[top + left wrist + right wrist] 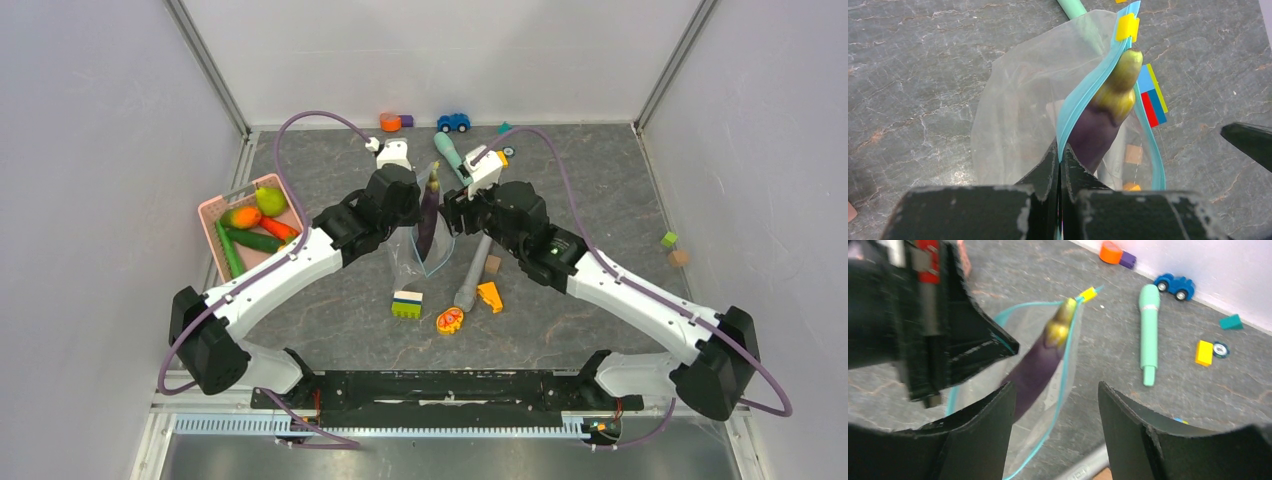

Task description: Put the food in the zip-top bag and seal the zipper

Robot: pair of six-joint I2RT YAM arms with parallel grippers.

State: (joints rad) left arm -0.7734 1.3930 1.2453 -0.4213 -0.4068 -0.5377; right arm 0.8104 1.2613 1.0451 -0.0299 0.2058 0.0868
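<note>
The clear zip-top bag [415, 255] is held up at the table's middle with its mouth open. My left gripper [408, 220] is shut on the teal zipper [1083, 95] at one rim, and it pinches that strip in the left wrist view [1060, 152]. A purple eggplant [429, 212] stands in the mouth, body inside, with its green stem [1124, 75] sticking out near the yellow slider [1127, 26]. My right gripper [455, 213] is open and empty beside the bag; in the right wrist view [1055, 397] the eggplant [1035, 367] lies by its left finger. More food lies in the pink basket [212, 212].
The basket holds an orange, a green pear, a carrot and cucumbers. A striped block [407, 304], an orange-red oval toy [450, 320], a yellow piece [490, 296] and a grey tool [472, 278] lie near. A teal stick [447, 152] and a blue car [453, 122] lie at the back.
</note>
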